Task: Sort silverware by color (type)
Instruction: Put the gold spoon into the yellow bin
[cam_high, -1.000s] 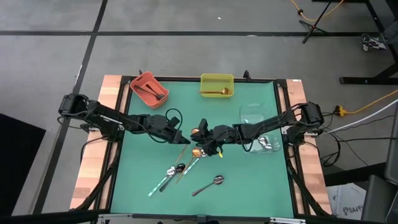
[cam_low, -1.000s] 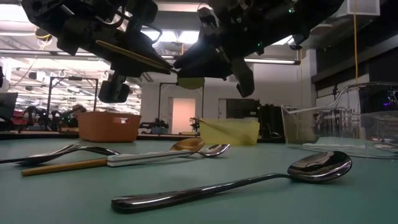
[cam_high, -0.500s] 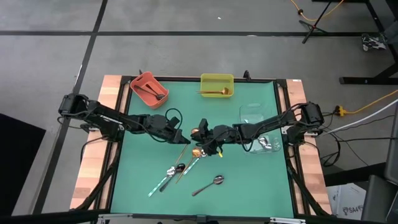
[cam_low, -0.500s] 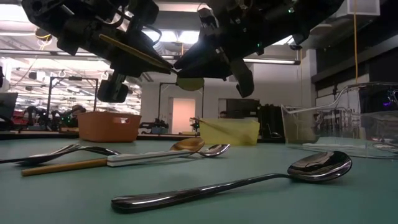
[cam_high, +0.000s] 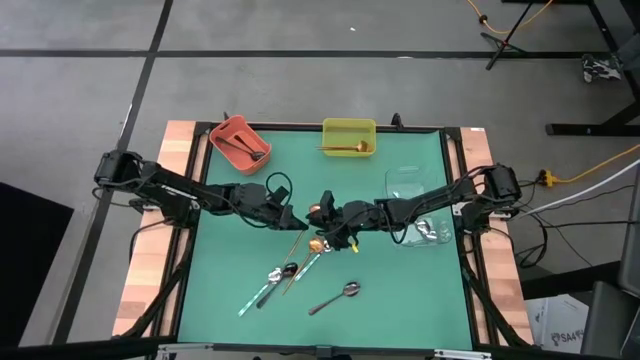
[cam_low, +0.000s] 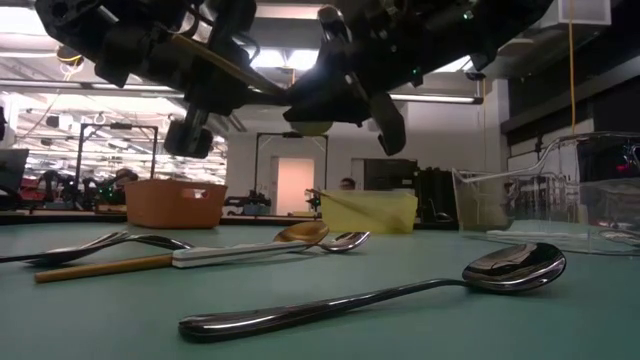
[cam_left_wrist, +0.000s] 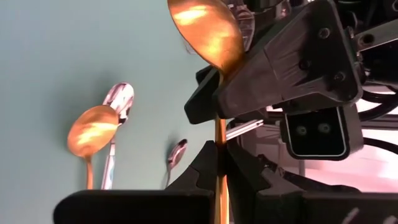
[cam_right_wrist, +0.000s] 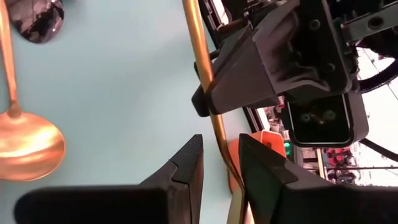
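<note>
Gold spoon (cam_left_wrist: 211, 43) is up in the air over mid-table, between both my grippers: my left gripper (cam_high: 293, 222) is clamped on the handle end, my right gripper (cam_high: 328, 222) has its fingers (cam_right_wrist: 186, 163) either side of the shaft nearer the bowl, part open, not closed on it (the right wrist view shows the shaft running between the two pads). In the low view the spoon bowl (cam_low: 307, 127) hangs under the two grippers, clear of the mat. A second gold spoon (cam_high: 317, 243) lies on the green mat (cam_high: 400, 290) just under and in front of the right gripper. Nearer the front edge: a cluster of crossed spoons (cam_high: 276, 275), at least one silver and one dark, one with a pale handle, and a separate dark spoon (cam_high: 338, 296) lying alone to their right. Sorted so far: dark spoons in the orange bin (cam_high: 238, 143) at the back left, one gold spoon (cam_high: 345, 149) in the yellow bin (cam_high: 349, 124) at back centre, shiny silver pieces (cam_high: 432, 231) in the clear bin (cam_high: 405, 182) on the right side, under my right arm.
</note>
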